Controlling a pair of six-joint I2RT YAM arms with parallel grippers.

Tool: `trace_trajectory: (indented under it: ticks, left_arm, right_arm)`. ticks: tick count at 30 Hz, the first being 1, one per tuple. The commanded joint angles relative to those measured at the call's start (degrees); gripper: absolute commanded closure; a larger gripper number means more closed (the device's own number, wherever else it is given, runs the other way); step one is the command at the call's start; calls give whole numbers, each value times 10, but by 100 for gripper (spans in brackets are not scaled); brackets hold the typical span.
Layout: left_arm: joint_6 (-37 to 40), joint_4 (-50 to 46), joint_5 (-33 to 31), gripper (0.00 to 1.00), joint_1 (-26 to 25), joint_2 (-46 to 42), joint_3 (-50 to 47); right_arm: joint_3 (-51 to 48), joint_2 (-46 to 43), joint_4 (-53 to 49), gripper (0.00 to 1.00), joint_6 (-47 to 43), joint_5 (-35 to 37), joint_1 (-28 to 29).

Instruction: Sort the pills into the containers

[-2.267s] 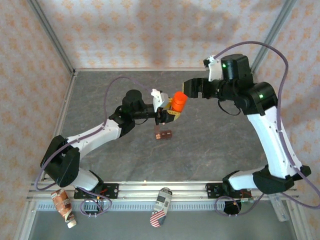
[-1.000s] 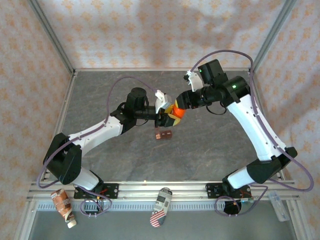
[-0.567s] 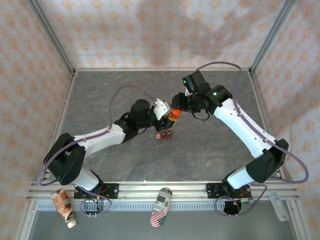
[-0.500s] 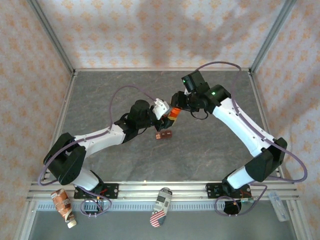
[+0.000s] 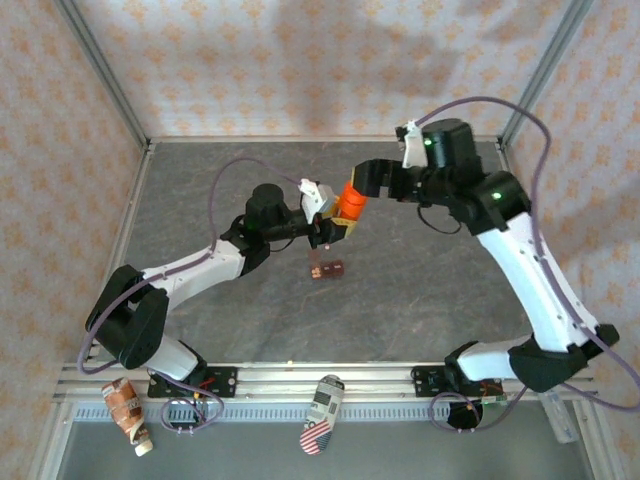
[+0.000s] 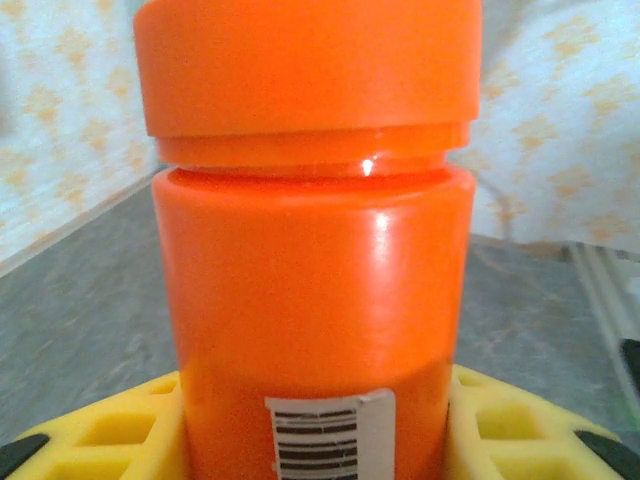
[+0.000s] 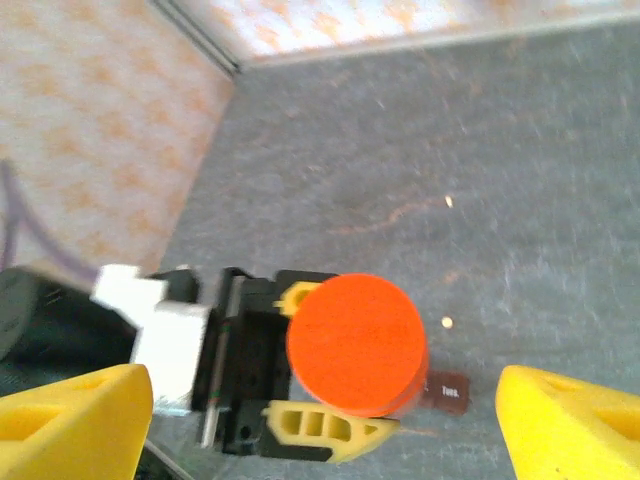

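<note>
Currently left fingers (image 6: 500, 428) clamp orange bottle (image 6: 310, 300) low down; right fingers (image 7: 572, 425) spread wide, empty. Rigid, slick plastic: probably best grabbed at cap (image 7: 355, 340).

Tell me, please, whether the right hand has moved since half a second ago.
Yes. The right hand has drawn back toward the far right corner, away from the containers on the table.

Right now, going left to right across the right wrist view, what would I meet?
One yellow fingertip → white housing on the other arm's wrist → orange bottle → dark red-brown containers → the other yellow fingertip.
</note>
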Motion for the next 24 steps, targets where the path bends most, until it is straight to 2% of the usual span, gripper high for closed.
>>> trace_trajectory:
  ticks: [1,6,11,15,21,24]
  left_arm:
    - [-30,-35,127,100,-1,-6,52]
    - [-50,-46,161,100,-1,4,71]
    - [-48,-57,168,100,-1,9,80]
    - [-48,-59,169,100,-1,11,81]
    - [-41,-62,159,100,-1,9,81]
    - [-44,-48,138,100,-1,5,76]
  right_arm:
    - [37,17,-99,13,-145,-43,-1]
    - [94,61,-167,16,-192,-38,-1]
    - [100,74,-170,21,-197,-38,-1]
    - [93,82,-168,28,-194,-39,-1]
    - [72,82,-159,50,-178,-45,-1]
    - [38,71,-135,52,-151,-53,-1]
